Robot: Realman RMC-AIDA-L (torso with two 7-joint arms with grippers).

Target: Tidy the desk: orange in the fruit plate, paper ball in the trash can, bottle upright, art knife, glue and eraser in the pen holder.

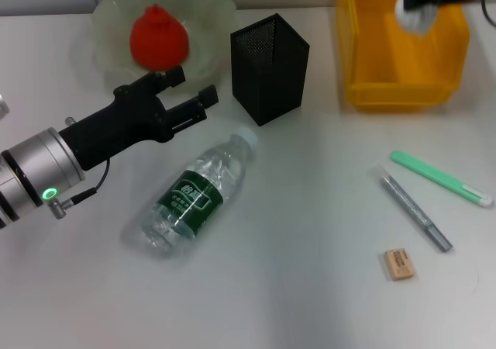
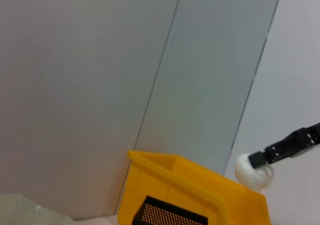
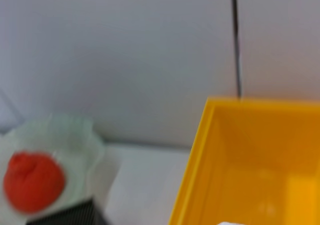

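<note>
Over the yellow trash can [image 1: 403, 93] at 1 o'clock on the bench, right tool [image 1: 415, 4] is clamped on the crumpled white paper ball [image 1: 415, 17]; left tool [image 1: 190, 93], fingers parted and empty, hovers beside the fruit plate [image 1: 209, 8].

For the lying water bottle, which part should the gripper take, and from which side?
Probably from above, across the labelled middle of the bottle: it lies flat, cap toward the pen holder, and the round body is narrow enough there. The open left gripper is nearest.
</note>
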